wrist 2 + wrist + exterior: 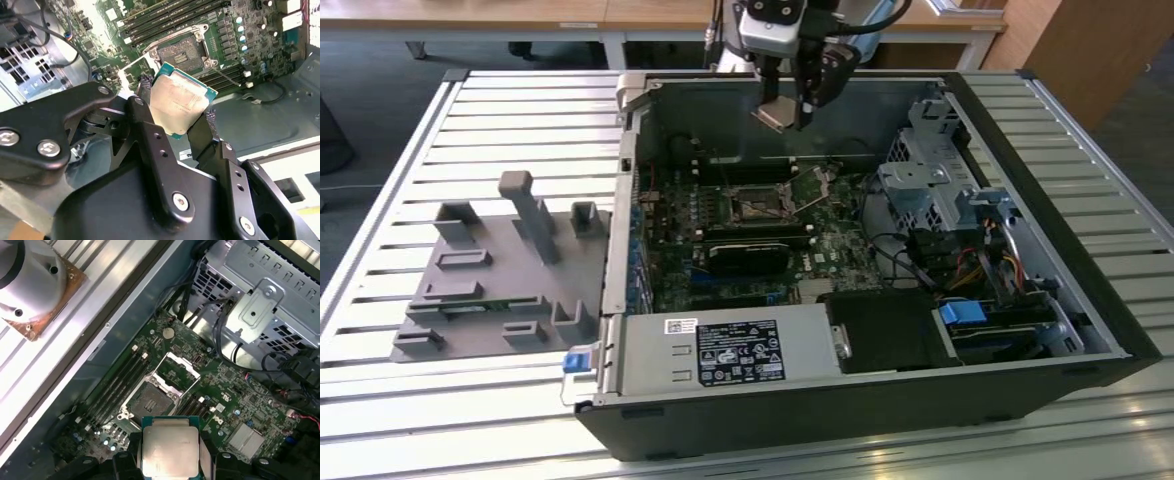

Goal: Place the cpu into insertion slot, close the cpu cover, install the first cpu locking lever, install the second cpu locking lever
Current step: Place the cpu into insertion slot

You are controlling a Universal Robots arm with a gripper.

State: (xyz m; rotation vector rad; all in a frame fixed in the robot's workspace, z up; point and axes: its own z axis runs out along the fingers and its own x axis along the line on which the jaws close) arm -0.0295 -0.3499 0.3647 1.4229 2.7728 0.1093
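A slatted metal table (520,110) carries an open computer case (1107,290) lying on its side, with wooden desks behind it. The gripper (790,100) hangs over the far part of the case interior, its two black fingers (145,125) clamped on opposite edges of the cpu (180,100). The chip is held tilted, clear of the board, with its pale metal top facing the wrist cameras.

On the green motherboard beneath it, the insertion slot (150,401) lies bare, its dark contact field exposed inside the metal rim. The cpu cover (185,365) is swung open, its frame standing up from the side of the slot. Long black memory slots (120,385) run just beside the slot, and a coin cell (169,332) sits further along the board. A perforated metal drive cage (260,310) with bundled cables fills the case's side at the exterior view's right, and a grey power supply (720,352) sits at the near edge. On the table at the exterior view's left rests a grey fixture (494,270) of upright holders.
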